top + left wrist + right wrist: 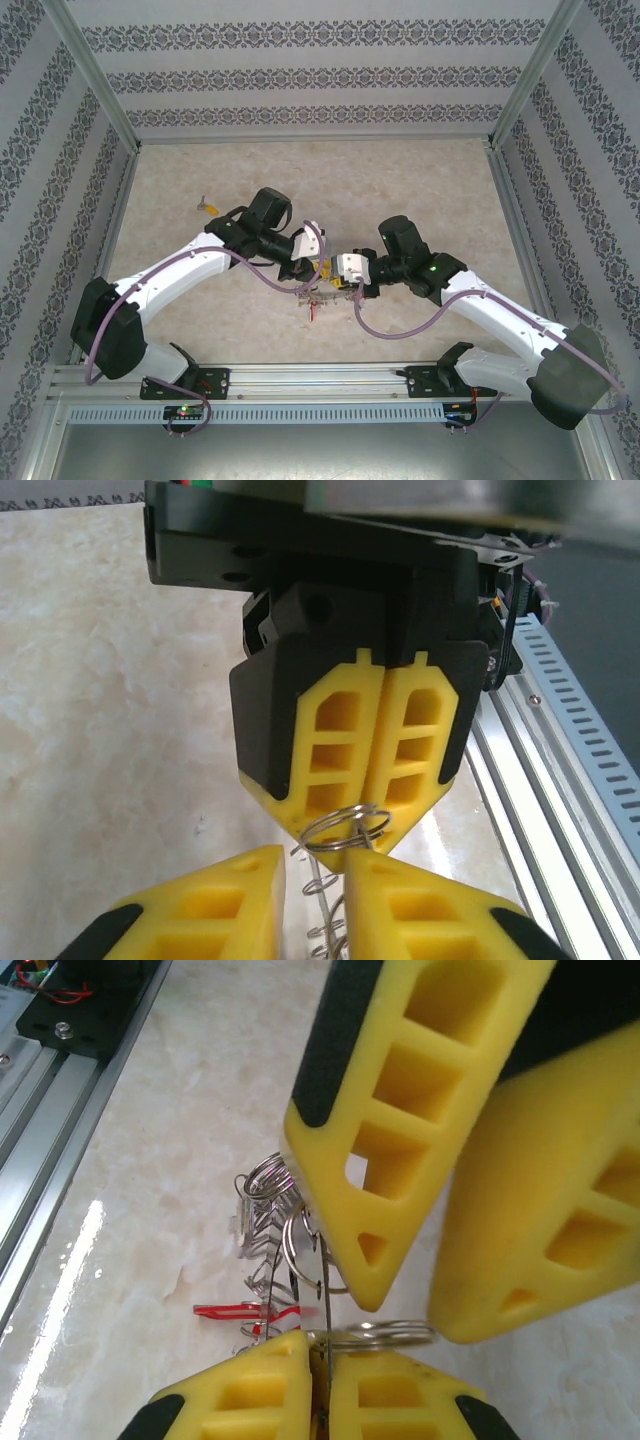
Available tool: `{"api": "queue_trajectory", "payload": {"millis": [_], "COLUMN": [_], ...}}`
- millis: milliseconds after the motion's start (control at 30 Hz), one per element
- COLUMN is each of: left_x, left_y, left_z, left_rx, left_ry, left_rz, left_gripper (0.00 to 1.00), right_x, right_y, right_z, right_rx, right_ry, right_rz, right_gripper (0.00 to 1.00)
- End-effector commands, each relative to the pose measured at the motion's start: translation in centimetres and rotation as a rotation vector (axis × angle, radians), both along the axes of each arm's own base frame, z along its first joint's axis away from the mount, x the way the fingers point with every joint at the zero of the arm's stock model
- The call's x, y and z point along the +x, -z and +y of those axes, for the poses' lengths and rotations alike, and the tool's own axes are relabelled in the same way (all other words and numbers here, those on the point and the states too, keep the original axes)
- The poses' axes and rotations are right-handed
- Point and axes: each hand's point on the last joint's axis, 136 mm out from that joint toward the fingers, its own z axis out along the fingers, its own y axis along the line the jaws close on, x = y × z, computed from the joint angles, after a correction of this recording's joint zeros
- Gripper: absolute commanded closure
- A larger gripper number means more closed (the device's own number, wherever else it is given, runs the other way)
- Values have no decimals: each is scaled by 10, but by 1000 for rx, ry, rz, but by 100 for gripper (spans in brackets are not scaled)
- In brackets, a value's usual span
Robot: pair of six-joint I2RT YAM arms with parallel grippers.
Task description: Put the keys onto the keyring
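Tabletop (400,190): keyring (283,1245) in closed right end effector (318,1345)

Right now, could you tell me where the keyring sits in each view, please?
Top view: keyring, just below centre.
Left wrist: keyring, bottom centre.
Right wrist: keyring, left of centre.
Shared landmark: the metal rail, at bottom, right and top left respectively.
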Motion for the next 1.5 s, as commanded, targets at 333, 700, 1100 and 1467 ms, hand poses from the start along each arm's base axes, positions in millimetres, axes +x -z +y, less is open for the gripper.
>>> {"api": "queue_trajectory", "payload": {"millis": [333,700,1100,1467], "left_x": [-7,9,-1,-14], "left_y": [8,31,31,37], "left_z": [-6,-17,-30,-22], "left_rx": [25,129,96,54], "left_ry": [36,-71,-61,3], "left_rz": [100,152,230,189], "left_gripper": [67,62,79,100], "right_x": [-1,3,21,37], "right_y": [-24,-28,-28,-23], "right_z": [10,11,9,-2], "right_rx": [61,27,-37,-67], "right_ry": [-81,-63,60,173], "right_rz": [-90,-199,-355,-388], "right_gripper": [100,100,100,100]}}
